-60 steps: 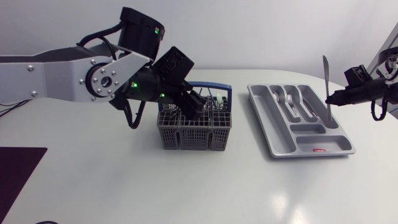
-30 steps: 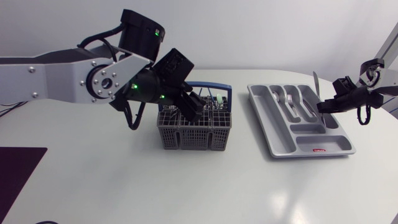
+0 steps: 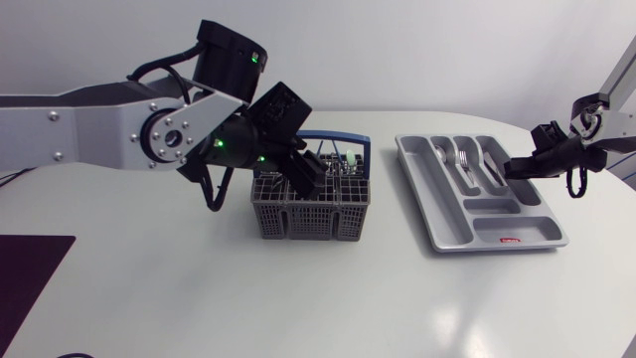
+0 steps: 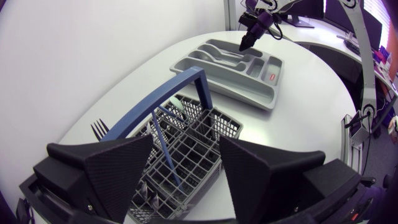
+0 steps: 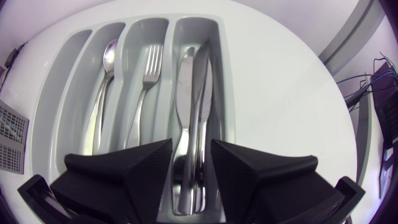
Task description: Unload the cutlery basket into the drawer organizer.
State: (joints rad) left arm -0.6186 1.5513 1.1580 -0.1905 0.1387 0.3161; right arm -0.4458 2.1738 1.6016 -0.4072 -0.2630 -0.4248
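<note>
Right wrist view: right gripper (image 5: 191, 148) over 3 knives (image 5: 186, 81) in drawer organizer (image 5: 168, 68); handle ends hidden, can't tell grip; left gripper (image 4: 184, 146) spread above cutlery basket (image 4: 208, 127).

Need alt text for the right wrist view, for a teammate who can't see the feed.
Three knives lie together in one long slot of the grey drawer organizer, directly under the right tool. The neighbouring slot holds a fork, and the slot beyond that a spoon.
</note>
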